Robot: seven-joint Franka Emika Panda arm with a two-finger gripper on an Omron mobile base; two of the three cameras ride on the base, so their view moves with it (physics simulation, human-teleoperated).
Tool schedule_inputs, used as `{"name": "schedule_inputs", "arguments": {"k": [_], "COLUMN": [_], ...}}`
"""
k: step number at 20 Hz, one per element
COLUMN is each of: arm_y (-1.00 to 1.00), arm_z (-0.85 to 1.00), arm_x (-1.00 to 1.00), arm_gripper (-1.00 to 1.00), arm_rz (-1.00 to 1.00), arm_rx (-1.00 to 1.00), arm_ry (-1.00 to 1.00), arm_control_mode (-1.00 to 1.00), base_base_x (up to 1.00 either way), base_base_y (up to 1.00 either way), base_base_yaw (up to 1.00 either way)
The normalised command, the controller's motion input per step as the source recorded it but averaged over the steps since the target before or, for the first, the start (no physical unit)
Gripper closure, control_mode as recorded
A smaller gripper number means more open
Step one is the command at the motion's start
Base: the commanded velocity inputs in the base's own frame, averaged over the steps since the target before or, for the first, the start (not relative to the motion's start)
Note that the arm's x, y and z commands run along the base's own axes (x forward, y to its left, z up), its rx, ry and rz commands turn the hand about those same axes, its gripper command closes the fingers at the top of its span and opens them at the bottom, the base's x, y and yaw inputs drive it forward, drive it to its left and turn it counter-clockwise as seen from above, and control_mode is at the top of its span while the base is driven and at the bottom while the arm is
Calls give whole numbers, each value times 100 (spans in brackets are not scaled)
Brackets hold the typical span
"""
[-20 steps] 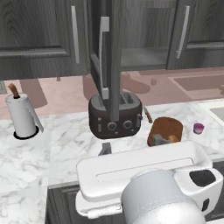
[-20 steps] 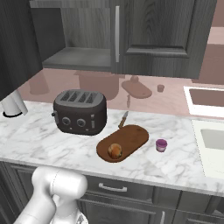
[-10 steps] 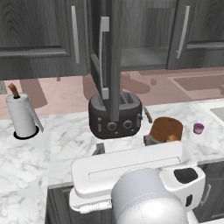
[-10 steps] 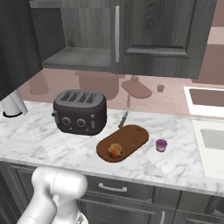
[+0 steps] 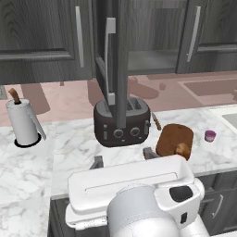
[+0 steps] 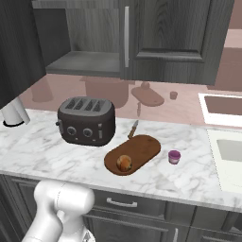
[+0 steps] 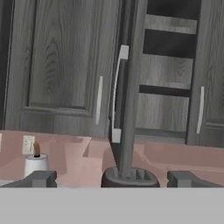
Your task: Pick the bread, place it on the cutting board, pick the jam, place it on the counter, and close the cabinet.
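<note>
Hand view: the gripper (image 7: 111,179) stands wide and empty, drawn back a little since a second ago, facing the cabinet (image 7: 127,92) door, open edge-on. The crusty round bread (image 6: 124,163) rests on the wooden cutting board (image 6: 137,151); the jam (image 6: 174,157) stands beside it on the veined marble counter (image 6: 42,151).

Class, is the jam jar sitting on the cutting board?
No, the jam jar stands on the counter beside the cutting board.
</note>
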Motion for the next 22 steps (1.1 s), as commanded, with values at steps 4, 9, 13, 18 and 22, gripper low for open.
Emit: {"name": "schedule_inputs", "arguments": {"k": [4, 9, 13, 18, 22], "arm_y": [3, 0, 0, 0, 0], "arm_z": [-3, 0, 0, 0, 0], "arm_x": [0, 0, 0, 0, 0], "arm_gripper": [-100, -100, -100, -100, -100], "arm_rz": [-3, -7, -11, -10, -10], "arm_rx": [0, 0, 0, 0, 0], "arm_ry": [-6, -5, -4, -2, 0], "arm_control_mode": [-100, -100, -100, -100, -100], "base_base_x": [0, 0, 0, 0, 0], "base_base_y": [0, 0, 0, 0, 0], "base_base_yaw": [0, 0, 0, 0, 0]}}
